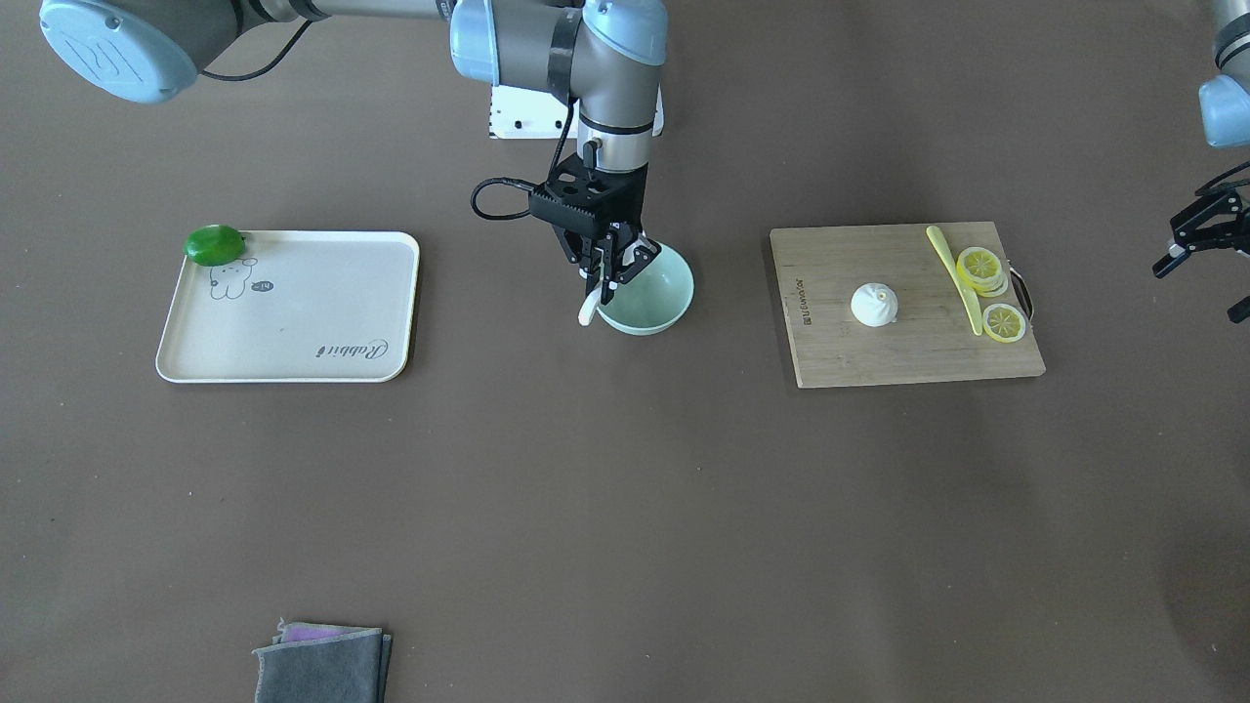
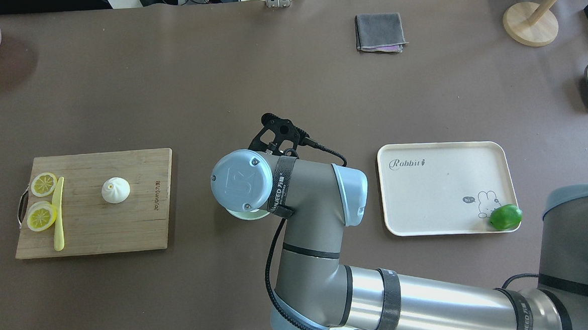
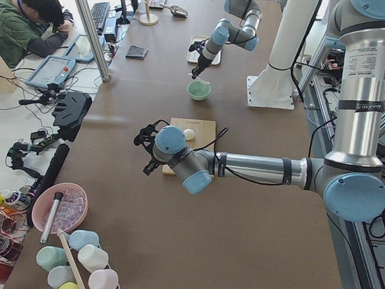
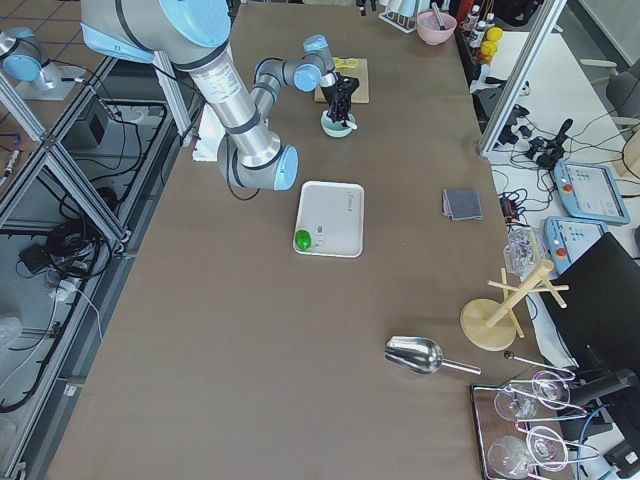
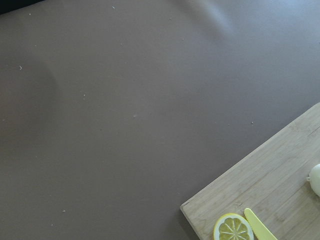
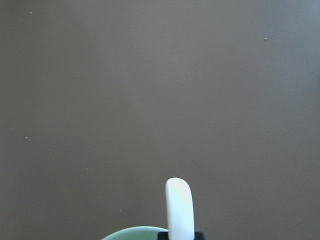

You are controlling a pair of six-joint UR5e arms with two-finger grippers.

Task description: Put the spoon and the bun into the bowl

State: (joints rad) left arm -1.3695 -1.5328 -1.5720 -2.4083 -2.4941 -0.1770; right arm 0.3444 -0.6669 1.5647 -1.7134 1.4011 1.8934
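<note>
My right gripper [image 1: 607, 285] is shut on the white spoon [image 1: 587, 310] and holds it tilted over the near rim of the pale green bowl [image 1: 656, 298]. The spoon's handle sticks out past the rim; its scoop is hidden by the fingers. In the right wrist view the handle [image 6: 180, 210] points away above the bowl's rim [image 6: 131, 233]. The white bun [image 1: 875, 305] sits upright on the wooden cutting board [image 1: 908, 356]; it also shows in the overhead view [image 2: 115, 190]. My left gripper [image 1: 1203, 283] is open and empty, off the board's handle end.
Lemon slices [image 1: 980, 266] and a thin yellow knife [image 1: 955, 278] lie on the board beside the bun. A cream tray [image 1: 293, 332] with a green lime [image 1: 215, 244] at its corner is on the bowl's other side. A folded grey cloth [image 1: 322, 664] lies near the front edge.
</note>
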